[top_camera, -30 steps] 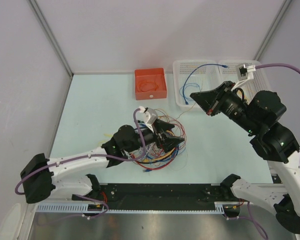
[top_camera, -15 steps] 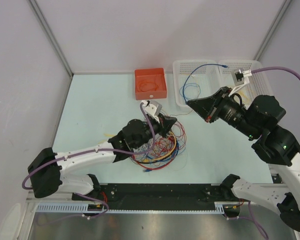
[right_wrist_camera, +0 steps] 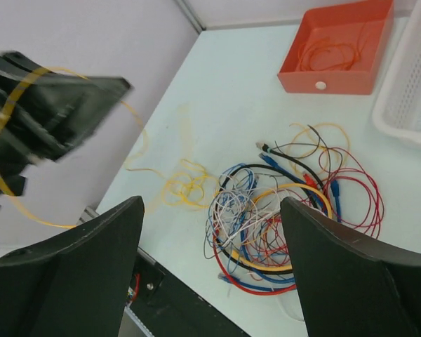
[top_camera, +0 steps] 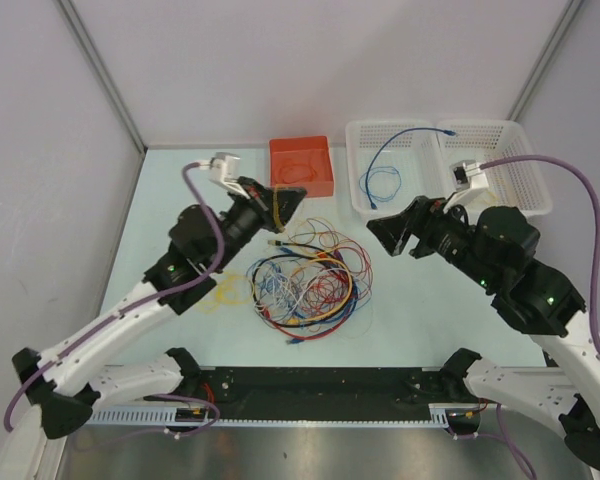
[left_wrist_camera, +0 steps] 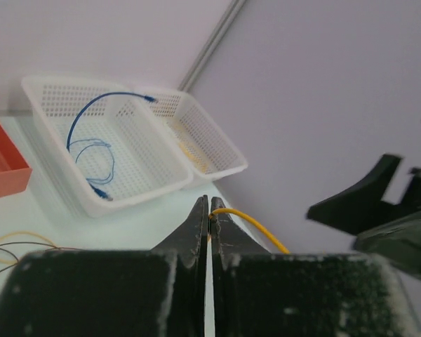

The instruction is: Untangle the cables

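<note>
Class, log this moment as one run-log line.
left gripper: shut on yellow cable | right gripper: open, empty, beside cable tangle | blue cable: in white basket

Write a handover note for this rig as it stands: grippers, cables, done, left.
Left gripper: shut on a yellow cable, raised near the orange bin.
Right gripper: open, empty, beside the white basket.
Cables: main tangle mid-table, with a loose yellow bundle to its left.
Done: a blue cable lies in that basket, an orange cable in the bin.
Left: most of the tangle; the held yellow cable is not yet put down.
</note>
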Tool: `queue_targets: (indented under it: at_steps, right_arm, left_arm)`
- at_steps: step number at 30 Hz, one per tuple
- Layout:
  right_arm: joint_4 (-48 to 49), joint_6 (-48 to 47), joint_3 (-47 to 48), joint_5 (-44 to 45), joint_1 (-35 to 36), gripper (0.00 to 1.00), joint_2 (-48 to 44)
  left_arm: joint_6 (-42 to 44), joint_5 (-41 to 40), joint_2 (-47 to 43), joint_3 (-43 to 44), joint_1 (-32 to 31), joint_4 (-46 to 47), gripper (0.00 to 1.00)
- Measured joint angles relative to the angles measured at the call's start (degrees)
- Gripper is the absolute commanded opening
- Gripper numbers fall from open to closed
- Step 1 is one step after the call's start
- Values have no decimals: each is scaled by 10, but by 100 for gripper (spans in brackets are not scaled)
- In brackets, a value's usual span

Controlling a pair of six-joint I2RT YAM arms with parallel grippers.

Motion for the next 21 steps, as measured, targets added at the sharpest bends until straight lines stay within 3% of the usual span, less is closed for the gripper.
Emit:
queue_targets:
  at_steps: [5, 21]
  right_arm:
    - [30, -3, -50, -34, 9, 78, 1]
    - [169, -37, -73, -83, 108, 75, 41]
  left_arm:
    - [-37, 31, -45, 17, 23, -29, 0]
    - [-87, 139, -3, 28, 24, -56, 0]
